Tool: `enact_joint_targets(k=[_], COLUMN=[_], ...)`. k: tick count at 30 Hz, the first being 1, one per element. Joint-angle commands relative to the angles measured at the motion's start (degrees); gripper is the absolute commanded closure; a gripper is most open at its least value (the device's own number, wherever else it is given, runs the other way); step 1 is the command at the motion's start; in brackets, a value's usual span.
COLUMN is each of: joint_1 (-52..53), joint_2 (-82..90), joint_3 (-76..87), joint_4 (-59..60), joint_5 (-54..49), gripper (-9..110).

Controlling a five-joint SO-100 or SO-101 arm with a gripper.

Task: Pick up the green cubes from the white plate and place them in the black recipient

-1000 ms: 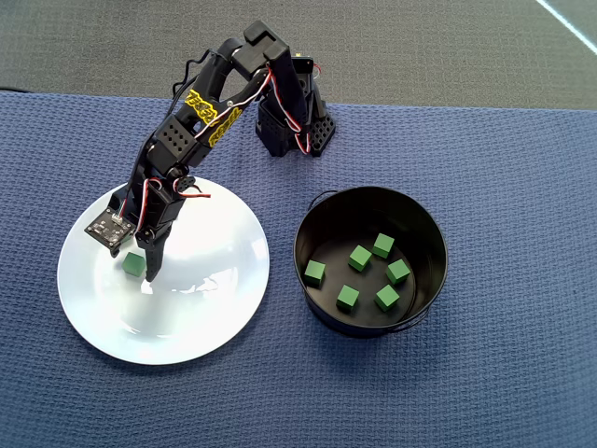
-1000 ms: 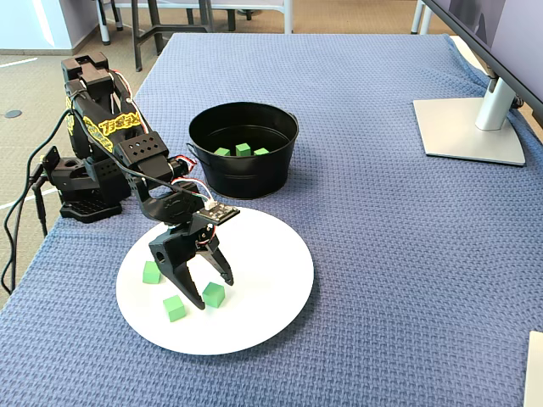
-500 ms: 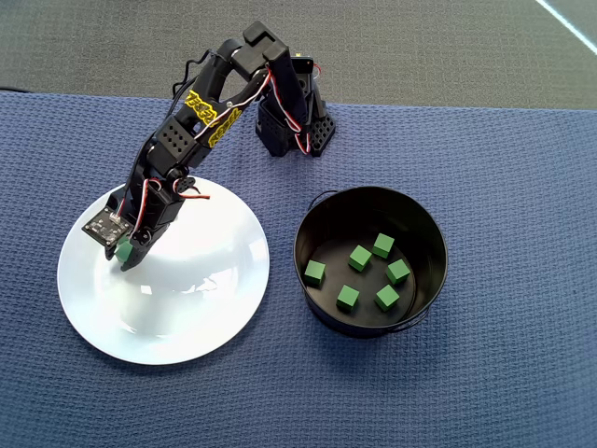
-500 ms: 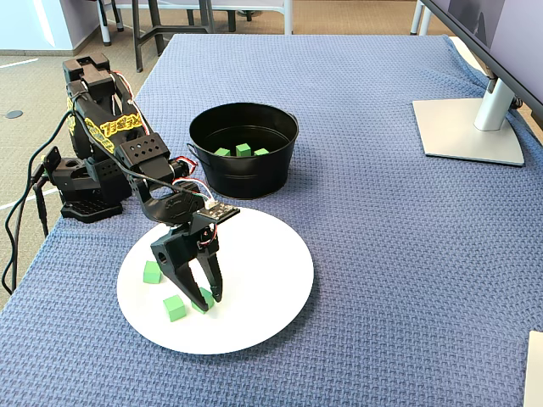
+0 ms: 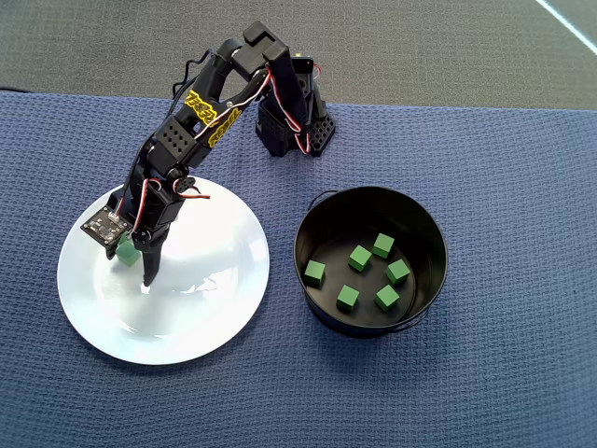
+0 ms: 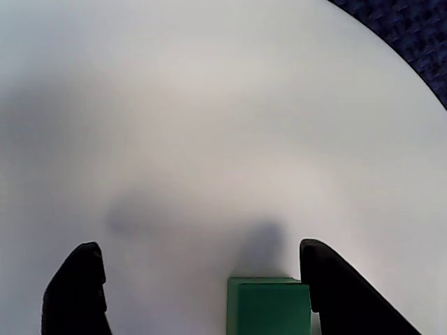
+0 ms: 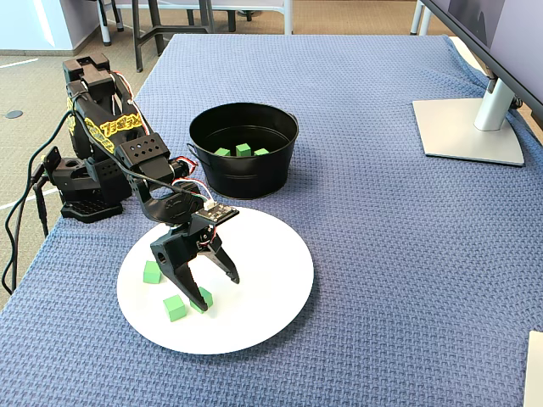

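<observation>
The hand (image 7: pixel 214 291) is down on the white plate (image 7: pixel 271 288) with its fingers spread wide — a green cube (image 6: pixel 269 306) sits between them, touching one finger, not held. More green cubes lie in the black tin (image 5: pixel 424 229).

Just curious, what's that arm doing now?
Gripper open, down on white plate. Green cube between its fingers, ungripped. Nothing blocking.

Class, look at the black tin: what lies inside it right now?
In the overhead view the black tin holds six green cubes on its floor, lying apart. In the fixed view its near wall hides most; only three show.
</observation>
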Motion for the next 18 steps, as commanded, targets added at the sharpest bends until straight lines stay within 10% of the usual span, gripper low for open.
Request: enact_joint_targets(k=[1,18], joint_1=[-0.5,-0.2], joint_2=[3.3,6.7], joint_3=[-0.3,-8.8], joint_4=[0.3,16.5], joint_5=[-2.0,1.2], gripper=[67,69])
